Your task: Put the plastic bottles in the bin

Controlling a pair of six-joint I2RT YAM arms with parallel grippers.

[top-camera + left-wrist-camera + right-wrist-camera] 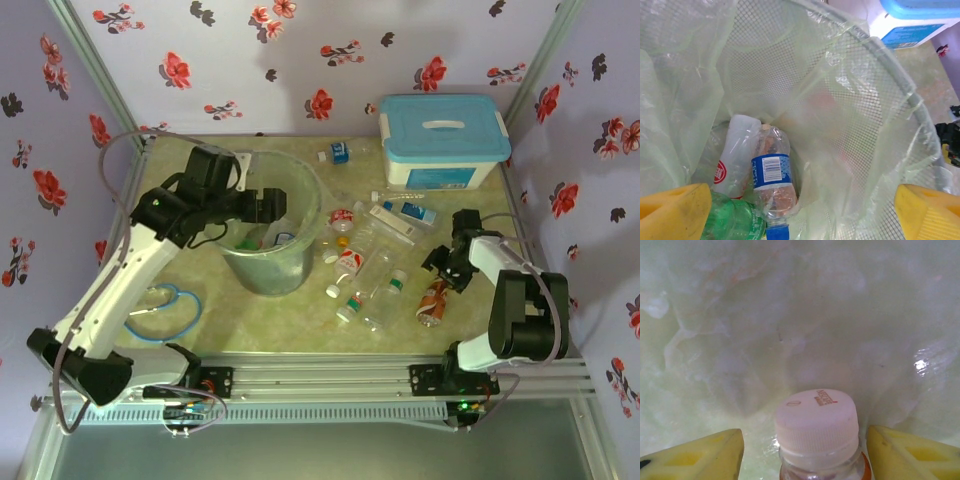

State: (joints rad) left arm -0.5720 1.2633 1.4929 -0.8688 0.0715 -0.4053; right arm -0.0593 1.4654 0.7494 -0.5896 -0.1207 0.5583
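My top camera looks down from high behind, and I see the whole bench (pixel 300 325). My left wrist camera hangs close over the bin (pixel 805 65), looking in. My right wrist camera sits low, right by one bottle (pixel 816 425). The top camera sees both too.

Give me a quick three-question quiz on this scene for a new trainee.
1. True or false: the left gripper hangs open over the bin.
2. The bottle that the right gripper straddles has which cap? A white, B green, C blue.
3. Fill in: the box stands in the far ____ corner.
Key: 1 true; 2 A; 3 right.
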